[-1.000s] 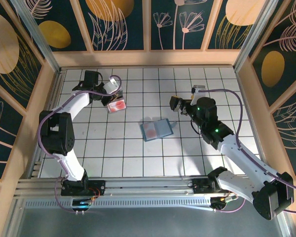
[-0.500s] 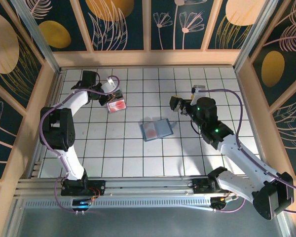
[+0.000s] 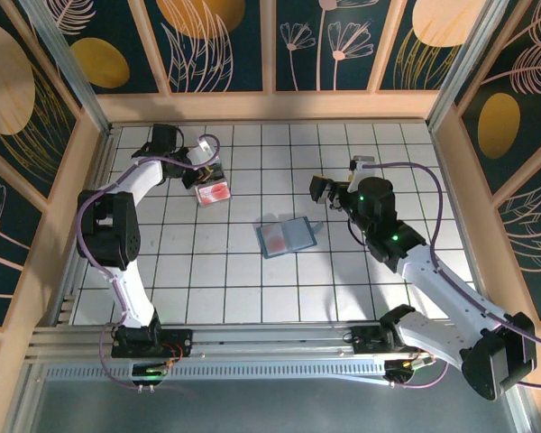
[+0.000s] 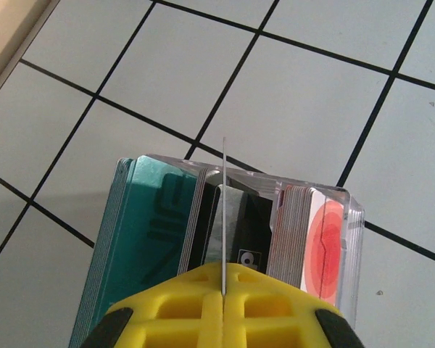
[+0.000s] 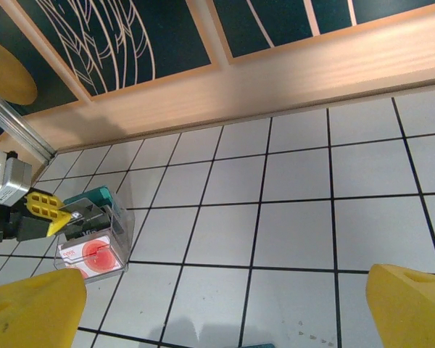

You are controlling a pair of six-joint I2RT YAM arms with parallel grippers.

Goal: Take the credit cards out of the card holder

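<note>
Two arms stand bolted at the near edge of the white tiled counter [image 3: 252,289], one on each side. Out from them, near the middle of the counter, lies the one card holder [image 3: 287,237]. It is spread open and flat, its two panels side by side: the left panel shows a pinkish-red face and the right one is slate-blue. Neither arm touches it.

Just beyond it and to the right, the right gripper [image 3: 329,191] hovers above the tiles with nothing in it. In its own wrist view, the right gripper [image 5: 221,319] has its two yellow fingers [image 5: 29,312] spread wide, one at each lower corner, with bare tiles between them.

Farther off, toward the far left corner, the left arm reaches to one clear box [image 3: 214,192] standing on the counter. The left gripper [image 3: 209,176] is right over it. From the left wrist, the left gripper [image 4: 223,279] has its yellow fingers [image 4: 167,312] pressed together on one thin card [image 4: 223,210], seen edge-on as a pale sliver rising from the seam between them.

Below that card, the clear box [image 4: 351,217] holds three groups: a teal stack [image 4: 148,232] on the left, a dark grey group [image 4: 239,225] in the middle, and a white stack with a red circle [image 4: 322,246] on the right.

The right wrist camera also catches this box [image 5: 94,246] with the left gripper [image 5: 58,212] at its top. Behind it runs the wooden far wall [image 5: 275,80] with dark patterned panels.
</note>
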